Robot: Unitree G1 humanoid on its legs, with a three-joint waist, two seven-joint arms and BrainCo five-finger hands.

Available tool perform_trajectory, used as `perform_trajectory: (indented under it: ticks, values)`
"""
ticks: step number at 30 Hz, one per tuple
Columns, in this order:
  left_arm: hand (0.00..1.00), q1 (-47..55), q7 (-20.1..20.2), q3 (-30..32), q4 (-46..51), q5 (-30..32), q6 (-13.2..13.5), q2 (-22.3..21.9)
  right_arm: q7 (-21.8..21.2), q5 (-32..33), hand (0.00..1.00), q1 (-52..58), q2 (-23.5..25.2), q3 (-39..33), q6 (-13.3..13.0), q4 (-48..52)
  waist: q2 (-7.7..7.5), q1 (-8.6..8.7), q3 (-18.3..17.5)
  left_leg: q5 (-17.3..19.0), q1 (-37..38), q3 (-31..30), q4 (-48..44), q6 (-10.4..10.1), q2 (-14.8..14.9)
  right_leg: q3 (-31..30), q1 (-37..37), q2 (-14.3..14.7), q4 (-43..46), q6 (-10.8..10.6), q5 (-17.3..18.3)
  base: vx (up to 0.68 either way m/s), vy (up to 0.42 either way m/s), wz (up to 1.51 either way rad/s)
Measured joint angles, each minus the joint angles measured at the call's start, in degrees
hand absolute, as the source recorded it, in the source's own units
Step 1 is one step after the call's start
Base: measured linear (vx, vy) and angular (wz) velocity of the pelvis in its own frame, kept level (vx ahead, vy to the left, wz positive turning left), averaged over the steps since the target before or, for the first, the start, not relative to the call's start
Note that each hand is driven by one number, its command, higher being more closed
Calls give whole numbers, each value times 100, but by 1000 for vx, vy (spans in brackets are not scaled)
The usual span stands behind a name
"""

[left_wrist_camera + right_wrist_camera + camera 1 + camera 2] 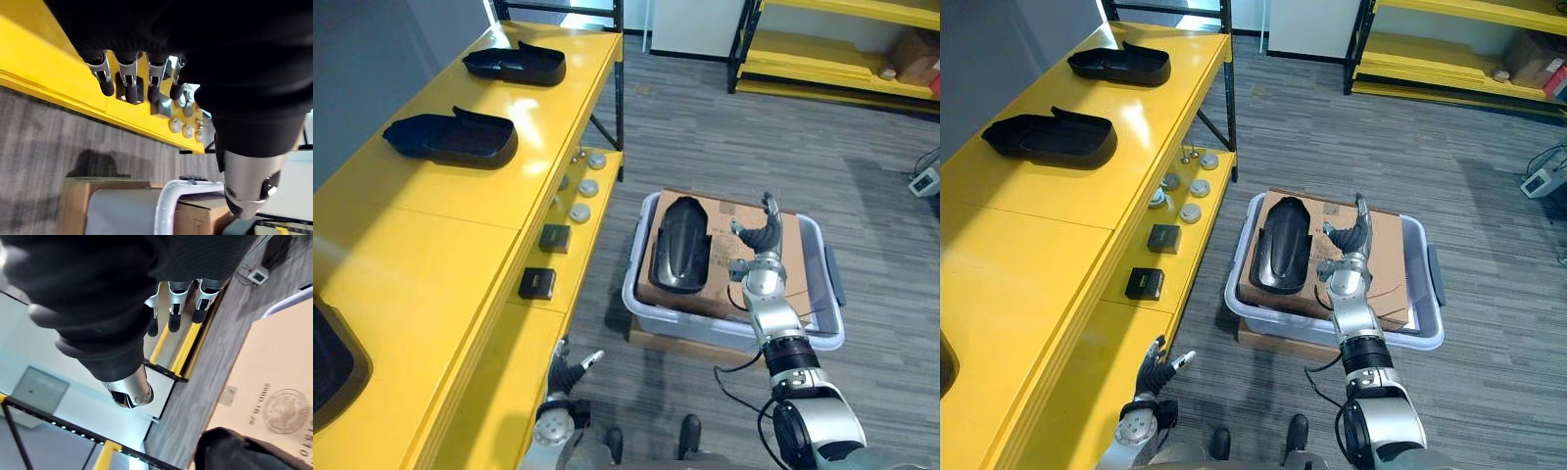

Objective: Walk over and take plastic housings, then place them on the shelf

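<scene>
**Position of the workpiece.** One black plastic housing (680, 245) lies on a cardboard sheet (720, 220) inside the pale bin (685, 321) on the floor. Its long axis runs from 12 o'clock to 6 o'clock in the head views, leaning slightly toward 1 o'clock at the far end. Its narrower end points to 12.

**Right hand.** The right hand (762, 235) hovers over the bare cardboard with fingers loosely extended and thumb apart, holding nothing. The housing lies at 9 o'clock from this hand, near but not touching. In the right wrist view the housing's dark edge (230, 450) shows beside the thumb, with the fingers (175, 318) straight and clear of it.

**Left hand.** The left hand (568, 370) hangs low beside the yellow shelf (460, 255), at about 7 o'clock from the housing and well apart from it. Its fingers are spread and empty.

**Relation governing the next move.** The right hand is the nearer one. A grasp would probably call for a sideways shift toward 9 o'clock, with the fingers closing across the short width of the housing (not along its length).

**Destination.** The shelf top lies at 9 to 10 o'clock from the bin. It already carries two housings (453, 138) (516, 64) toward 11 o'clock, and part of a third (333, 367) shows at 8 o'clock. Bare yellow surface remains between them.
</scene>
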State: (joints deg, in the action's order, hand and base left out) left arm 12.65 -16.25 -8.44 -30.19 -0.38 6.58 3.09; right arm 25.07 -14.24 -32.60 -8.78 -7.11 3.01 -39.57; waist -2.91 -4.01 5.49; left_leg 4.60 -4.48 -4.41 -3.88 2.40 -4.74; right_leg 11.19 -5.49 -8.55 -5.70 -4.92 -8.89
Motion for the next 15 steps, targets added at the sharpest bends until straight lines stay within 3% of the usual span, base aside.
perform_trajectory:
  ticks: [3,10,13,15]
  values:
    - [0,-2,0,2,-158,-1,0,-7,15,-86,0,-323,-122,-144,83,-567,7,-3,31,-58,-127,-101,0,-9,-21,124,-71,-24,0,6,-9,-13,-2,20]
    - [0,-40,-11,2,-203,-8,8,-10,105,-215,0,-1291,-309,-417,256,-1833,9,-36,547,-214,-468,-292,-21,2,-73,311,-308,-74,1,44,-115,-55,14,16]
    - [0,-187,-24,-4,-200,-19,18,-19,111,-211,0,-1504,-310,-429,323,-2120,43,-169,727,-258,-612,-354,-26,-35,-63,355,-420,-61,2,73,-137,-35,-1,9]
    - [0,-244,-38,-25,-203,-59,18,-22,113,-205,0,-1707,-311,-430,388,-2260,76,-170,845,-279,-699,-389,-43,-54,-62,412,-486,-61,2,94,-153,-19,0,11]
